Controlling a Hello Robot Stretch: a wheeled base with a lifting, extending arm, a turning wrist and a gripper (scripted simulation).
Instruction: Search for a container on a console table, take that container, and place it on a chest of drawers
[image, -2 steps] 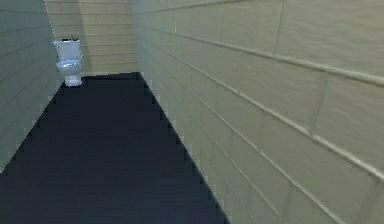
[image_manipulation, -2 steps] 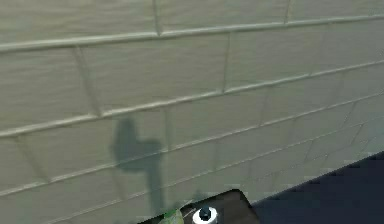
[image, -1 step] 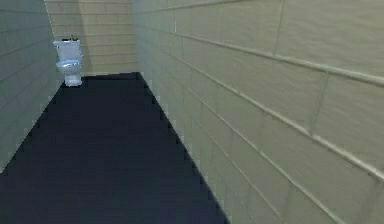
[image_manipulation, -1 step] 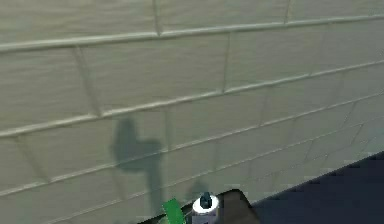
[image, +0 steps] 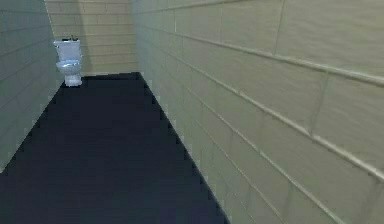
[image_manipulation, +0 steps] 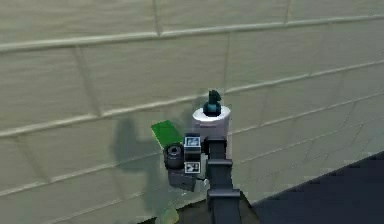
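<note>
Whether the claw (image_manipulation: 172, 150) is apart or together can't be told, but the white container (image_manipulation: 212, 120) (dark green top) is seen hanging at its end against the tiled wall (image_manipulation: 90, 70), so it's judged held. Further out, a toilet (image: 69, 60) is spotted. A slow turn away is advised, with the arm (image_manipulation: 225, 195) kept off that wall.

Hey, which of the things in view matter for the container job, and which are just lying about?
For the job:
white container with a dark top, by the arm's end, against the tiled wall
gripper

Just there:
toilet at the far end of the dark floor
green slab by the gripper; what it is cannot be told
</note>
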